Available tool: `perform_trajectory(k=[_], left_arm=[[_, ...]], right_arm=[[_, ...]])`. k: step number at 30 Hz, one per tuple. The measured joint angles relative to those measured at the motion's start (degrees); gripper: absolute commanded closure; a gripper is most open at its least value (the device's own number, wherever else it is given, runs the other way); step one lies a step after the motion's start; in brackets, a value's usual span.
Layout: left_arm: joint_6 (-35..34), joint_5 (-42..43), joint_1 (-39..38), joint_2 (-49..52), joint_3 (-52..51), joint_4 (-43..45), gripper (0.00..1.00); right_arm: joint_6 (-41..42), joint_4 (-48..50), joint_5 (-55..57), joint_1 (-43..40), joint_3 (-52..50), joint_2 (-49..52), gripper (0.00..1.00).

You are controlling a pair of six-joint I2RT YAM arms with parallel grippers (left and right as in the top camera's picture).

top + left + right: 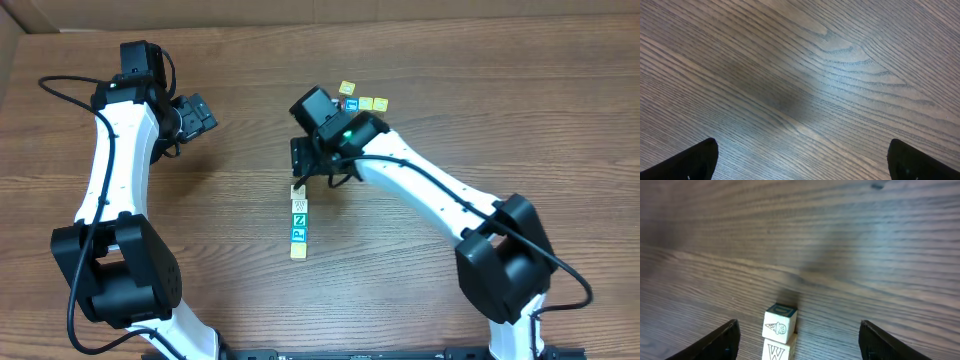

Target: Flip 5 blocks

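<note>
The five blocks (298, 220) lie in one straight row on the wooden counter (500, 100), each one touching the next. The green Z block (298, 220) is the middle one. Two whitish blocks sit on the side of it that points to the right hand (315, 165). A teal block (298, 235) and then a pale yellow block (298, 251) sit on the other side.

The right hand hangs just past the whitish end of the row. Its two fingers are wide apart and hold nothing. From the right wrist, a cube with an ice-cream picture (780, 325) and a cube with a W (776, 352) stand between the fingers (725, 340) — neither finger touches them.

A small bunch of other cubes (364, 100) lies further from the green Z block, past the right hand.

The left hand (200, 115) is well apart from the green Z block, off to the side. Its fingers (695, 160) are spread wide too — only bare wood shows between them.
</note>
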Motion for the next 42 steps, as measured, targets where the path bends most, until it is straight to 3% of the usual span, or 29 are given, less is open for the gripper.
perform_trajectory(k=[12,27,32,42], left_arm=[[0.0,0.0,0.0,0.0,0.0,0.0,0.0],[0.0,0.0,0.0,0.0,0.0,0.0,0.0],[0.0,0.0,0.0,0.0,0.0,0.0,0.0],[0.0,0.0,0.0,0.0,0.0,0.0,0.0]], right_arm=[[1.9,1.4,7.2,7.6,0.0,4.6,0.26],[3.3,3.1,10.1,8.8,0.0,9.1,0.41],[3.7,3.1,10.1,8.8,0.0,9.7,0.58],[4.2,2.7,10.0,8.8,0.0,9.7,0.62]])
